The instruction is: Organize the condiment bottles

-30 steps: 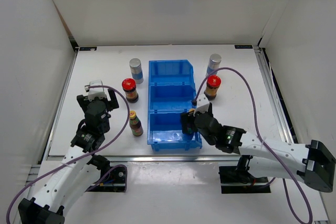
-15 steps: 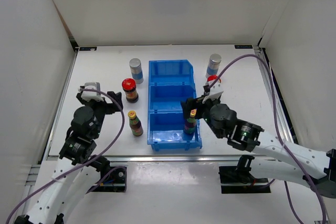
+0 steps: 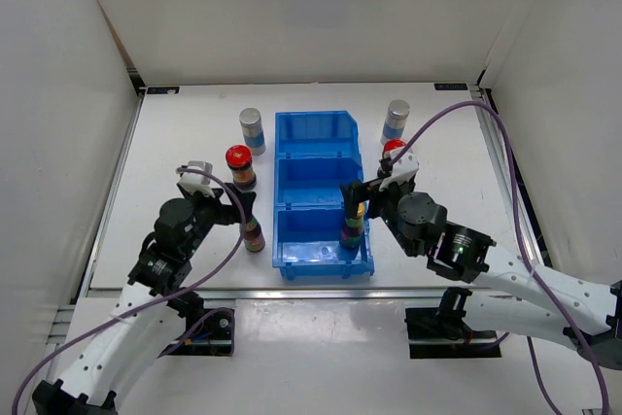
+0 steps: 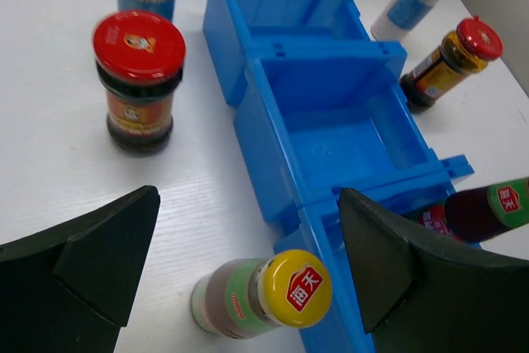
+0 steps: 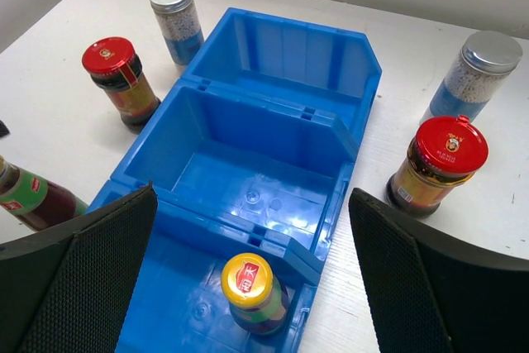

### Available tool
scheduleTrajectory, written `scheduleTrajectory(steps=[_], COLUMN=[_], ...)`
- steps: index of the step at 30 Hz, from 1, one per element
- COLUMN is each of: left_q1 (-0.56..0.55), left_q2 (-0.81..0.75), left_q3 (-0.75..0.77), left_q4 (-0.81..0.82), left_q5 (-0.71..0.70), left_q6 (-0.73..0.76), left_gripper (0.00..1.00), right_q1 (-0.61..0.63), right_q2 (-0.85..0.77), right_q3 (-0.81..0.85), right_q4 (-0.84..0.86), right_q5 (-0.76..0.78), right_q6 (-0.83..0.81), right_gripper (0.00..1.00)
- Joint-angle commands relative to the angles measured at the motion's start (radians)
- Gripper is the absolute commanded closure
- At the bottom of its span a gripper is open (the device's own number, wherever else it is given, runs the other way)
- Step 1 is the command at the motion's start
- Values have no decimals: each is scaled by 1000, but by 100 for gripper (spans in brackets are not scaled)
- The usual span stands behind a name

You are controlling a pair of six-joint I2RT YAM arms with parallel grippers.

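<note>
One yellow-capped bottle stands in the near compartment of the blue bin. My right gripper hangs open above it, and the bottle shows untouched between its fingers. The second yellow-capped bottle stands on the table left of the bin. My left gripper is open beside it, a finger on each side of the bottle, not touching. Red-lidded jars and silver-capped shakers stand on the table on either side of the bin.
The bin's middle and far compartments hold nothing. White walls close in the table on the left, back and right.
My right gripper has let go of the yellow-capped bottle in the near compartment and risen off it. My left gripper has swung right to the other yellow-capped bottle.
</note>
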Motion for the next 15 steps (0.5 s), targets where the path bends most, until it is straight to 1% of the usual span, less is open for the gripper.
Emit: scheduleTrajectory(steps=[1,6,13,15], left_q1=[-32,-70,-116,-127], left_q2=[-14,4,58,68], left_q3=[-44,-44,-55,-66], left_q4=[93,83,62,53], left_q5=[26,26,-30,-72], left_q6=[-45,-36,-56,-78], left_gripper=[0,0,0,4], right_q1=[4,4,4,4], right_q2=[-18,-18,9,9], right_q3=[-4,-13,-13,-13], right_q4=[42,33,33,33], right_q5=[22,31,31,31], right_q6=[-5,-5,-5,-5], right_gripper=[0,0,0,0])
